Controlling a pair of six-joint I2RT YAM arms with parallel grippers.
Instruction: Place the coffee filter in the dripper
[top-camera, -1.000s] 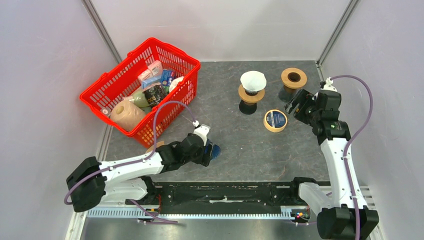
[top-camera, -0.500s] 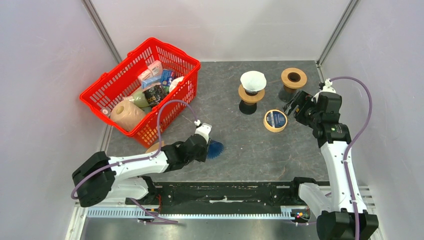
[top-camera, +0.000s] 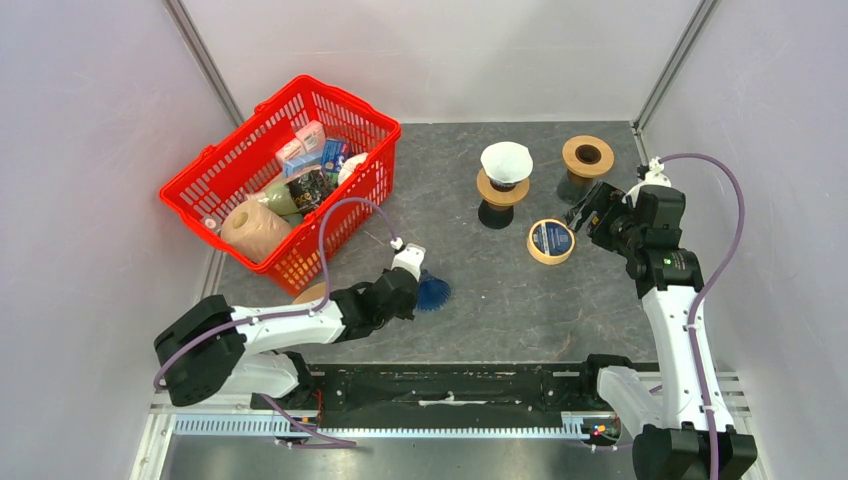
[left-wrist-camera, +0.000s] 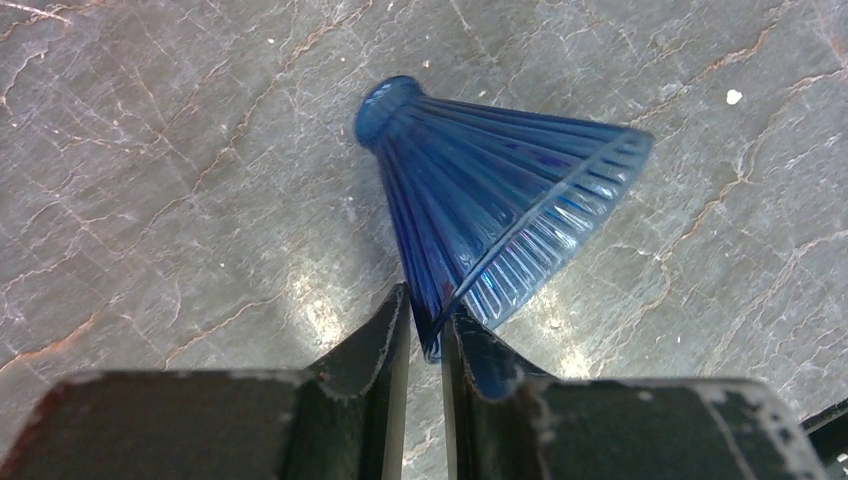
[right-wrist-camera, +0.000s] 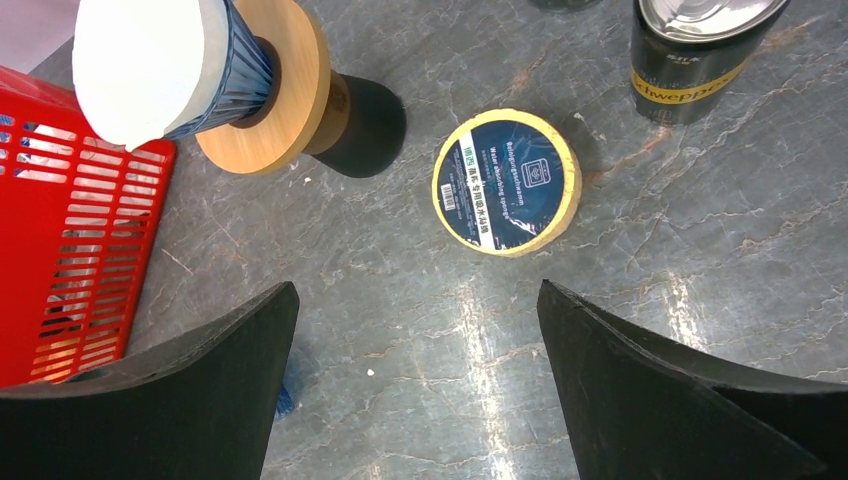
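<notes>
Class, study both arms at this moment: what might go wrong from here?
1. The left pincer grips the blue dripper only by its thin rim, so it may slip or twist loose.
2. The right pincer hangs open facing the yellow disc and the white filter; a careless sweep might knock either.

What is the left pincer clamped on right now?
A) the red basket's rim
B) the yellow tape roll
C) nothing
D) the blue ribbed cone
D: in the wrist view the left pincer is shut on the wide rim of the blue ribbed cone.
</notes>
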